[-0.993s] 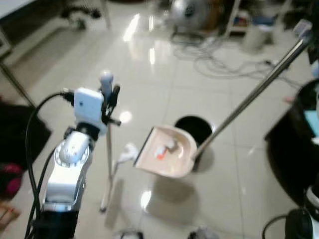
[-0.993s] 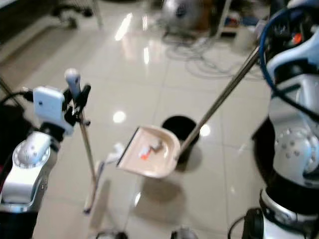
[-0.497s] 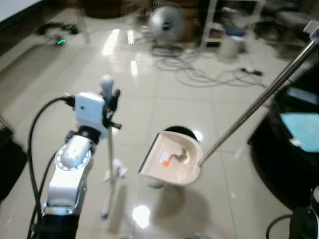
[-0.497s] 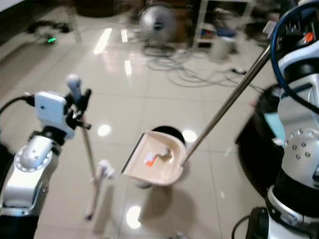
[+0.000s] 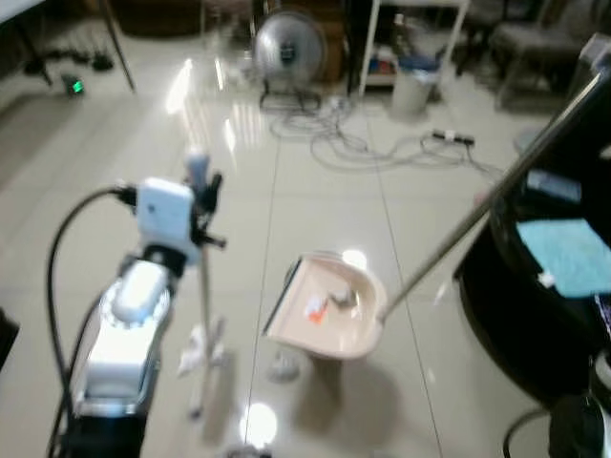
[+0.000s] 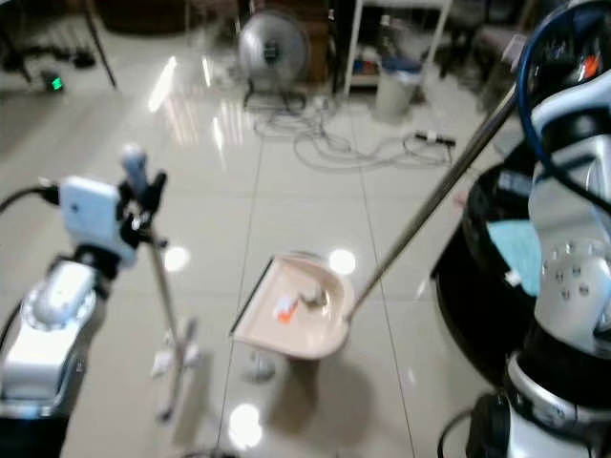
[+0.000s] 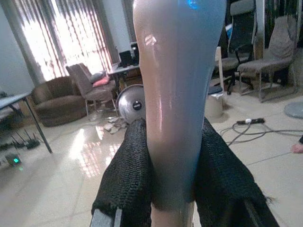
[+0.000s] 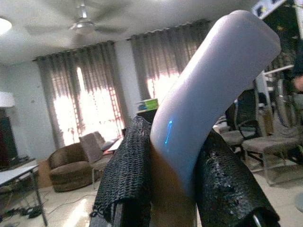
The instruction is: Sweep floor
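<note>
My left gripper (image 7: pixel 173 156) stays clamped on the broom handle (image 7: pixel 177 94), the broom (image 5: pixel 203 315) upright on the tile floor (image 5: pixel 325 200). My right gripper (image 8: pixel 173 175) stays closed on the dustpan handle (image 8: pixel 208 90). The dustpan (image 5: pixel 329 310), carrying debris (image 5: pixel 315 305), has drifted off the black bin; the view has shifted.

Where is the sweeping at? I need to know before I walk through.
Done: some debris already lies in the dustpan. In hand: the left gripper grips the broom handle, the right gripper grips the dustpan handle, and the pan looks lifted off the floor. Left: emptying the pan; whether more dirt remains is too blurred to tell.
</note>
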Robot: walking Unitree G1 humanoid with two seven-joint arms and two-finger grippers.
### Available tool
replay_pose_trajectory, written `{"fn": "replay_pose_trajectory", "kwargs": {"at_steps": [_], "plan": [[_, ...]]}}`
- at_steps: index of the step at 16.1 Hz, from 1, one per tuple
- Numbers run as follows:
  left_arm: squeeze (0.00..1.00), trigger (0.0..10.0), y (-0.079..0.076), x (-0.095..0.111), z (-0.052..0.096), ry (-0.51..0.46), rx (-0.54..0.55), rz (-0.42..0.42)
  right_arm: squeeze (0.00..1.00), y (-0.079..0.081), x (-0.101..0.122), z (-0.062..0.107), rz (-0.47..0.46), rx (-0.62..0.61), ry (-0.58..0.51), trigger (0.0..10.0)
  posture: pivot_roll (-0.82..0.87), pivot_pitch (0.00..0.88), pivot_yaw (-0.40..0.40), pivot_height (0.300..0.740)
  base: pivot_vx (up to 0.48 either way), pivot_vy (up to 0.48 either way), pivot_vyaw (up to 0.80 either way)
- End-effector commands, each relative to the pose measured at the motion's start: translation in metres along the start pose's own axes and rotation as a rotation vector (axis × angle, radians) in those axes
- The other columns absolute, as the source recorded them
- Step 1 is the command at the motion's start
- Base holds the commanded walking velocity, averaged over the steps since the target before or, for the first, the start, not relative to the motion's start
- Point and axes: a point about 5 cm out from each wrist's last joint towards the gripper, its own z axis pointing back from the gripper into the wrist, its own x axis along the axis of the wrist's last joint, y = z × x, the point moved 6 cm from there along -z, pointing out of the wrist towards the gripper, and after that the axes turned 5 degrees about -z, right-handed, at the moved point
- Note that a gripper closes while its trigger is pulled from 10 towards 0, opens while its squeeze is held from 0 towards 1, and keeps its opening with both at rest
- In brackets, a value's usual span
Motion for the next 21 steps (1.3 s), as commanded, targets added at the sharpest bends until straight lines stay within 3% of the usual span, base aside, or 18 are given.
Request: {"fn": "replay_pose_trajectory", "kwargs": {"at_steps": [1, 8, 21], "plan": [[0.0, 10.0, -0.006, 0.014, -0.004, -0.052, -0.011, -0.001, 0.0, -0.006, 0.018, 0.002, 0.003, -0.024, -0.073, 10.0, -0.02, 0.065, -0.014, 0.74, 0.401, 0.0, 0.0], [0.0, 10.0, -0.005, 0.014, -0.006, -0.049, -0.005, -0.006, 0.0, -0.008, 0.012, 0.005, 0.049, -0.029, -0.062, 10.0, -0.01, 0.071, -0.012, 0.74, 0.408, 0.0, 0.0], [0.0, 10.0, -0.005, 0.014, -0.006, -0.047, -0.004, -0.008, 0.0, -0.009, -0.021, 0.015, 0.169, -0.005, -0.038, 10.0, 0.0, 0.078, -0.014, 0.74, 0.413, 0.0, 0.0]]}}
